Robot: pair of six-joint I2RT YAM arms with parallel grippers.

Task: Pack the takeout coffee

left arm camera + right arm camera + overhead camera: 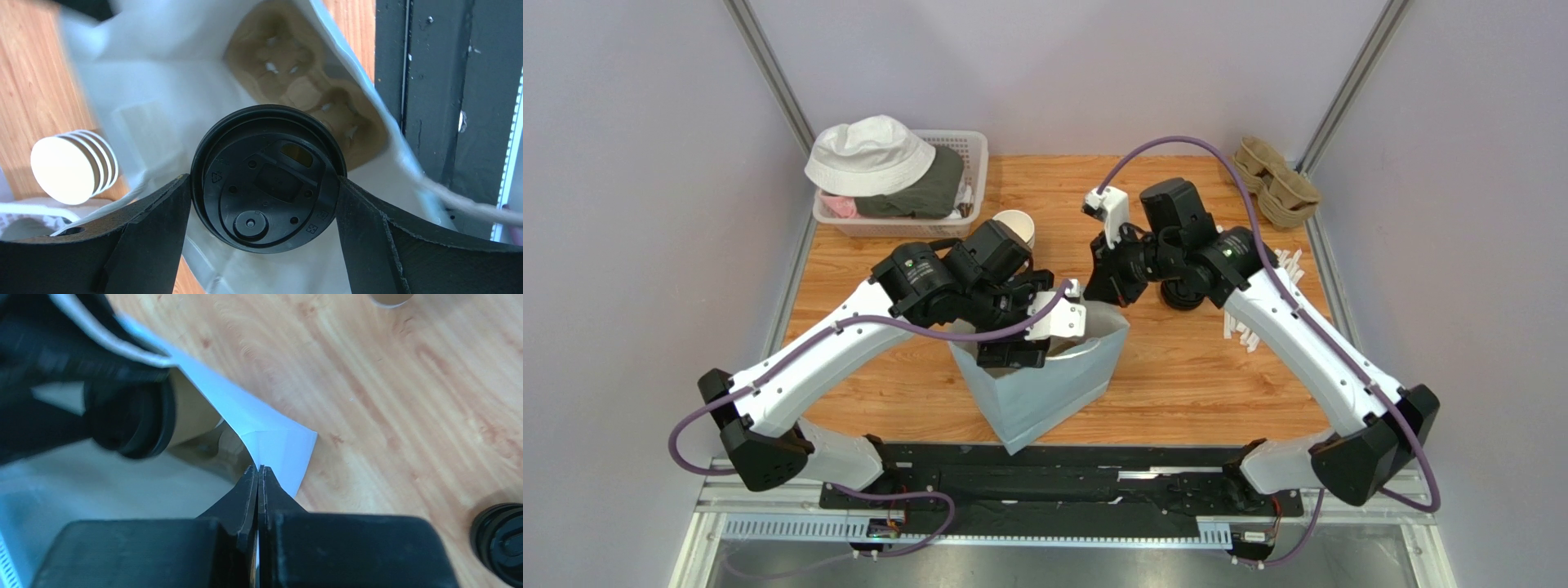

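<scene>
Placement step — your left gripper (263, 184) clasps the black-lidded paper coffee cup (265, 202) over the white paper bag (153, 76), whose rim your right gripper (258, 470) pinches. Next: lower squarely into the brown cardboard carrier (307, 86).

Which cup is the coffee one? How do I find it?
Find the white paper bag in the middle of the table. Over its mouth the left gripper holds the takeout coffee. It alone is capped in black; the stacked cups nearby are lidless.
</scene>
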